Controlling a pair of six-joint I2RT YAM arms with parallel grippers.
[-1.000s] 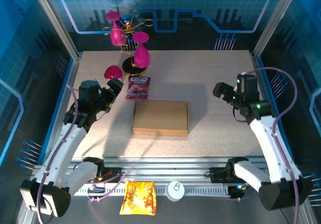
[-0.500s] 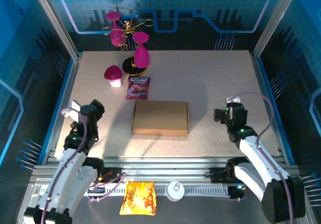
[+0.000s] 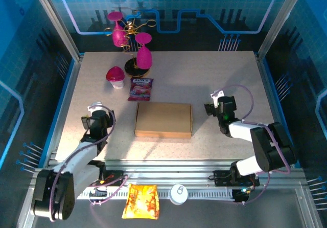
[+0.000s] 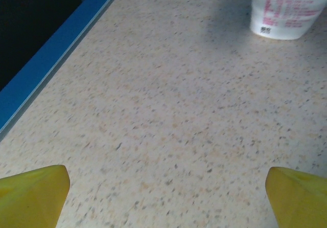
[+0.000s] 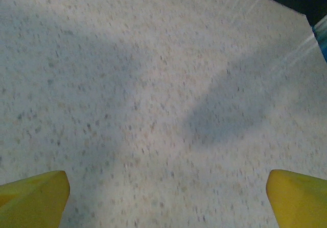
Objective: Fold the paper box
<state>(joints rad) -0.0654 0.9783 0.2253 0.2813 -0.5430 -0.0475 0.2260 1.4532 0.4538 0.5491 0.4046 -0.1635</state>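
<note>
From above, the table (image 3: 204, 80) is bright and the picture is sharp. Soft grey shadows lie to the left of the paper box (image 3: 163, 119) and behind it; the walls behind the paper box glow blue. The left wrist view is clear, only the yellow fingertips (image 4: 30, 195) are out of focus. The right wrist view is blurred, with wide dim shadows and pale streaks of glare.

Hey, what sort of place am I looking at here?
Most likely a robot lab test cell: a speckled table fenced by aluminium posts and blue printed panels, a left arm and right arm bolted at its near edge, and a paper box laid out as a prop.
</note>
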